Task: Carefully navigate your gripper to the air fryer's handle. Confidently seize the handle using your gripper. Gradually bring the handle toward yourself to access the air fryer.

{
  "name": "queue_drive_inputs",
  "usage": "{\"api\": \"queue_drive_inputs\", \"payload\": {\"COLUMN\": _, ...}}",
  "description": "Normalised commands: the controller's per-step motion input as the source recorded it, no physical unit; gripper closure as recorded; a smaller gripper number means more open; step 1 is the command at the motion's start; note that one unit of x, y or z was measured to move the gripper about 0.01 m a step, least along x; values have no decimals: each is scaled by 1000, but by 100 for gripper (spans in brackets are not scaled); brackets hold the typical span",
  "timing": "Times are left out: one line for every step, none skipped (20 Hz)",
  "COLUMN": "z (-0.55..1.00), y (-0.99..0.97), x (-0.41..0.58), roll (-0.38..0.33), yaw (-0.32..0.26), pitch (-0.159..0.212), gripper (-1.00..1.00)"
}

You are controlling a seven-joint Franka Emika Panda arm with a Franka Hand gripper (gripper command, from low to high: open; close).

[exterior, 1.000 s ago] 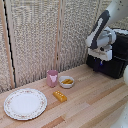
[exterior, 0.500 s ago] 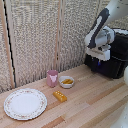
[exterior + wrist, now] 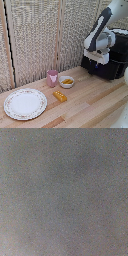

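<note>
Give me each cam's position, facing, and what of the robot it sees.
Exterior view: off the arm, looking over the wooden table at the air fryer; shows the arm and gripper at the fryer's front.
Wrist view: on the wrist; only blurred grey, no robot part discernible.
Shared: nothing identifiable in both.

Arm (image 3: 102, 31): white and grey, entering from the exterior view's upper right, bent downward at a bulky joint.
Wrist: white block angled down and toward the exterior view's left.
Gripper (image 3: 96, 63): low below the block; fingers too small and dark to resolve.
Wrist view: uniform grey blur, no part discernible.
</note>
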Motion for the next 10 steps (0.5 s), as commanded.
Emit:
{"api": "queue_drive_inputs", "payload": {"z": -149, "y": 534, "x": 0, "roll": 0, "yaw": -270, "pitch": -32, "gripper": 100}}
{"api": "queue_drive_inputs", "payload": {"z": -154, "y": 631, "x": 14, "roll": -15, "yaw": -228, "pitch": -14, "gripper": 100}}
{"api": "queue_drive_inputs", "payload": {"z": -217, "y": 763, "x": 146, "roll": -3, "yaw": -159, "pitch": 0, "gripper": 100}}
{"api": "queue_drive_inputs", "payload": {"z": -237, "y": 823, "x": 300, "roll": 0, "yaw": -101, "pitch": 0, "gripper": 100}}
{"api": "queue_drive_inputs", "payload": {"z": -174, "y": 866, "x": 426, "roll": 0, "yaw": -55, "pitch": 0, "gripper": 100}}
{"api": "queue_drive_inputs", "payload": {"z": -140, "y": 860, "x": 411, "roll": 0, "yaw": -58, "pitch": 3, "gripper": 100}}
{"api": "queue_drive_inputs", "payload": {"z": -74, "y": 854, "x": 363, "roll": 1, "yaw": -72, "pitch": 0, "gripper": 100}}
{"api": "queue_drive_inputs", "payload": {"z": 0, "y": 823, "x": 291, "roll": 0, "yaw": -95, "pitch": 0, "gripper": 100}}
{"api": "queue_drive_inputs", "payload": {"z": 0, "y": 811, "x": 271, "roll": 0, "yaw": -104, "pitch": 0, "gripper": 100}}
{"api": "queue_drive_inputs", "payload": {"z": 0, "y": 760, "x": 226, "roll": 0, "yaw": -126, "pitch": 0, "gripper": 100}}
